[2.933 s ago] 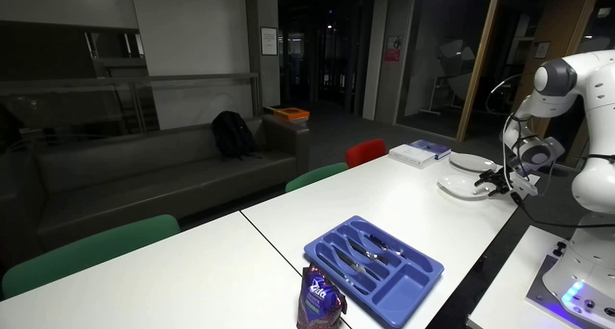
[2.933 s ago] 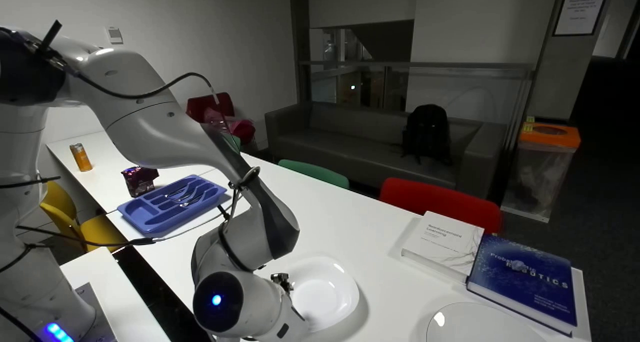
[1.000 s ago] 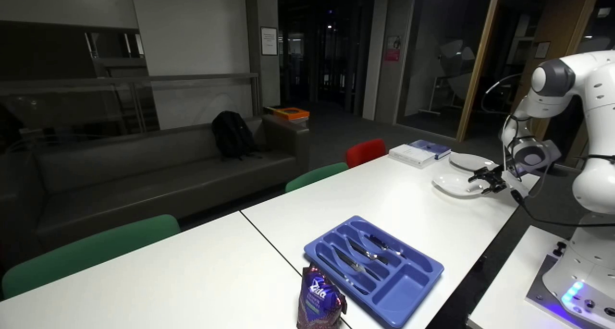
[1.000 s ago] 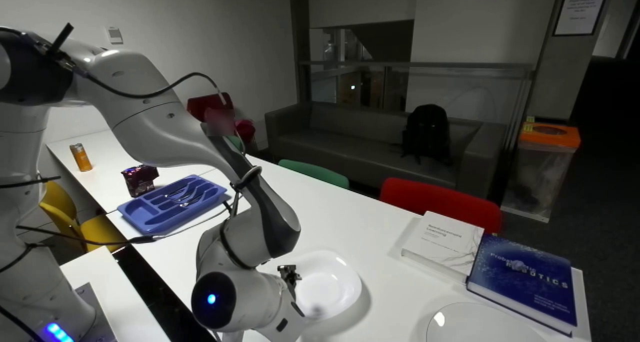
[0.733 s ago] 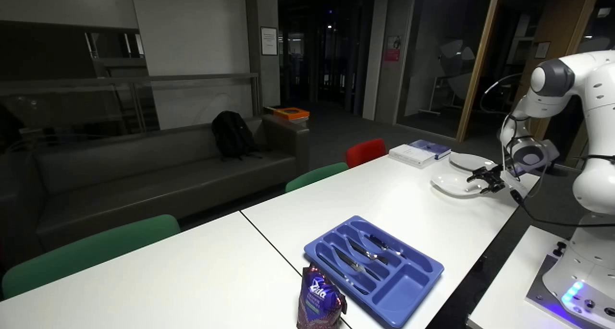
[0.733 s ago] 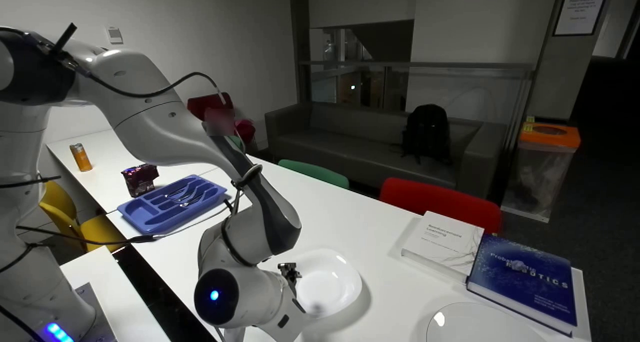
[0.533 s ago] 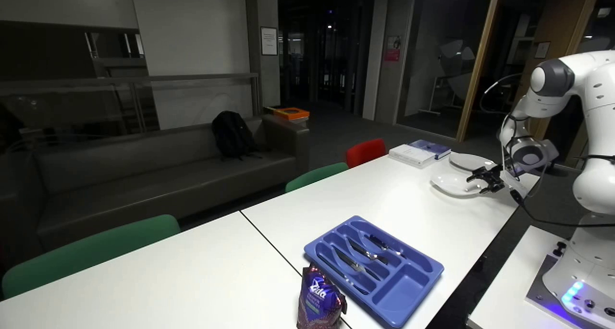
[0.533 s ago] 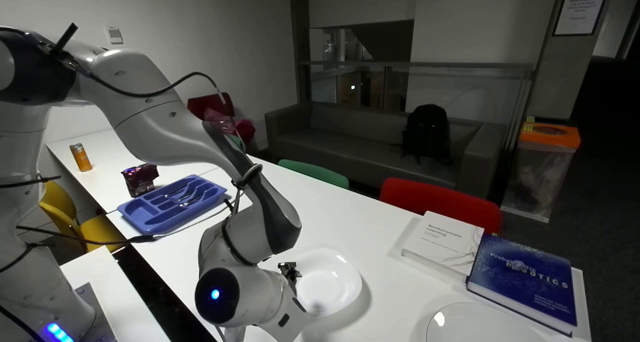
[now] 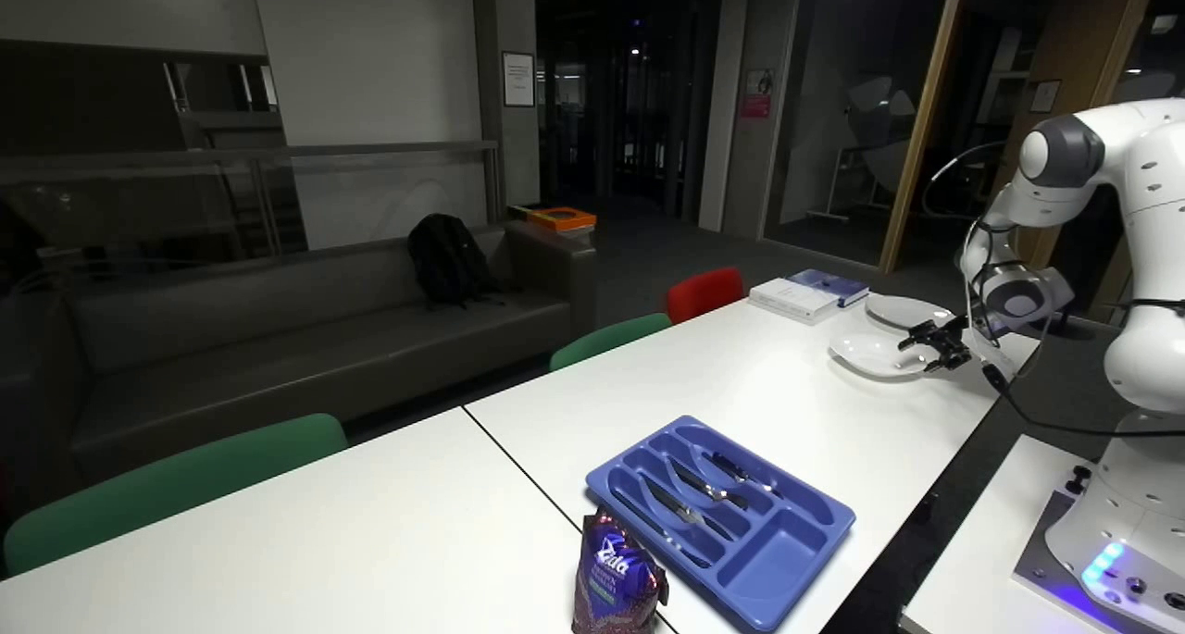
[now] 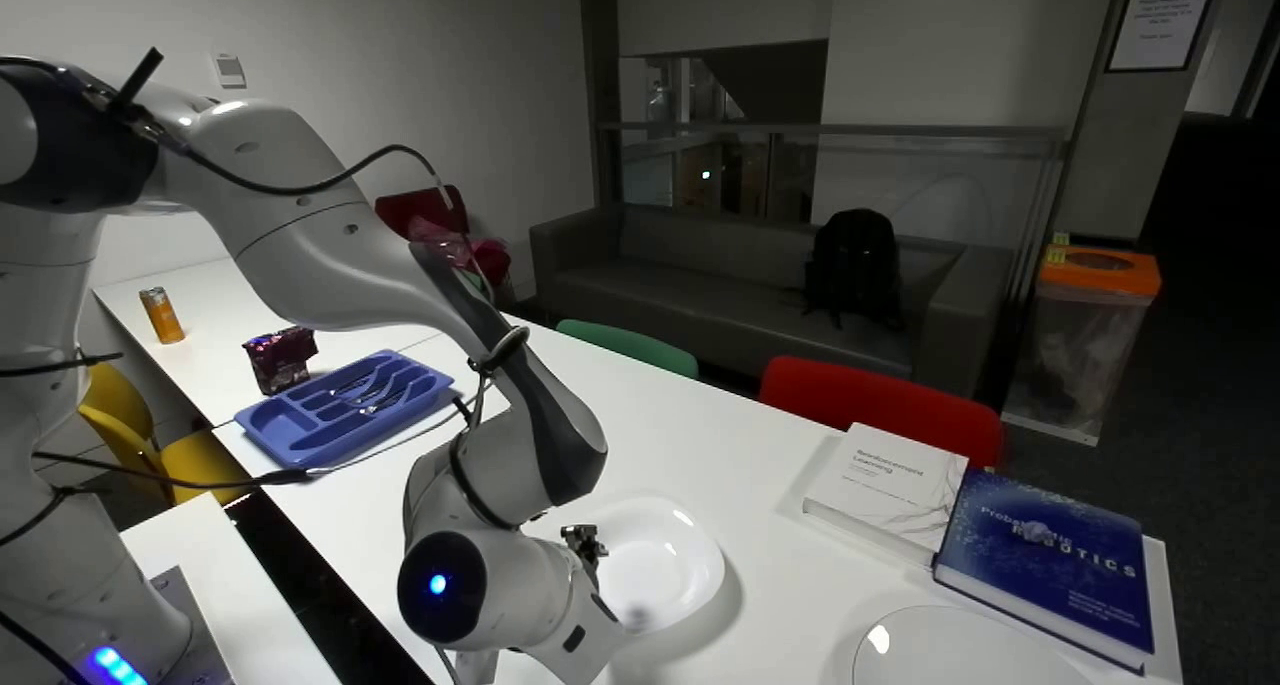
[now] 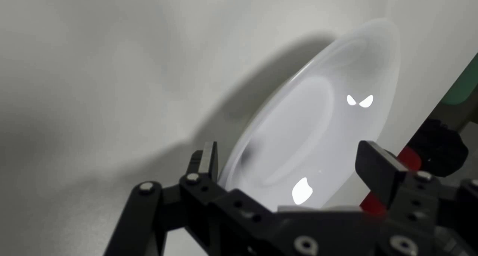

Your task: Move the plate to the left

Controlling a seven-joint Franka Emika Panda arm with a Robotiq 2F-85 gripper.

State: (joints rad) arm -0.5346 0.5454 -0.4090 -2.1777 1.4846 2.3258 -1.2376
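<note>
Wrist view: my black two-fingered gripper (image 11: 289, 151) is released, its fingers (image 11: 373, 168) spread wide with part of the glossy rounded white plate (image 11: 298, 114) showing between them; the rim runs just beside the left finger, and I cannot tell whether they touch. In an exterior view I find that plate toward the far right end of the long white table (image 9: 741, 384), where the jointed white robot arm (image 9: 1153, 245) reaches in from the right. A flat white plate (image 9: 909, 312) lies just beyond that one, a thick white book (image 9: 792, 299) and a blue book (image 9: 830, 287) to their left. Well apart, on the near side, sits the rectangular blue plastic cutlery tray (image 9: 778, 560), dark-handled cutlery (image 9: 687, 514) in its compartments, a shiny purple packet (image 9: 611, 583) just beside it. In an exterior view I see the arm bent low from the left, its wrist hiding part of the plate, and an orange can (image 10: 162, 317) standing far left.
</note>
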